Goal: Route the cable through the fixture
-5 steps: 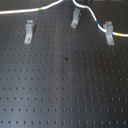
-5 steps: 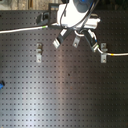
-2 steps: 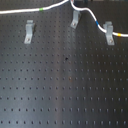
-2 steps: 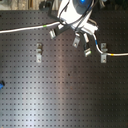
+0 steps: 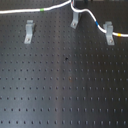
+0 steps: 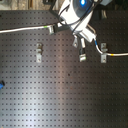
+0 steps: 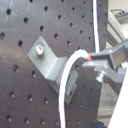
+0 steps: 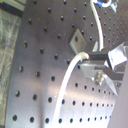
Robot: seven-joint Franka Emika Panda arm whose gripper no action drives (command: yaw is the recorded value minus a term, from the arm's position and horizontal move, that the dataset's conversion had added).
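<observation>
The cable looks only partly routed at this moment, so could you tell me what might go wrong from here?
1. In the first exterior view the cable passes above the left clip without entering it; that clip could be skipped.
2. In the first wrist view the cable curves tightly from the gripper beside the bracket; pulling could kink it or slip it free.
3. The cable sits at the right clip, and tension might drag it out.

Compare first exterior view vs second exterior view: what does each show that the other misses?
Only the first exterior view: the cable with no arm in frame. Only the second exterior view: the robot arm over the board's top, and a small blue object at the second exterior view's left edge. Both: the black pegboard, three metal clips, and the white cable reaching the clip with the yellow-orange band.
</observation>
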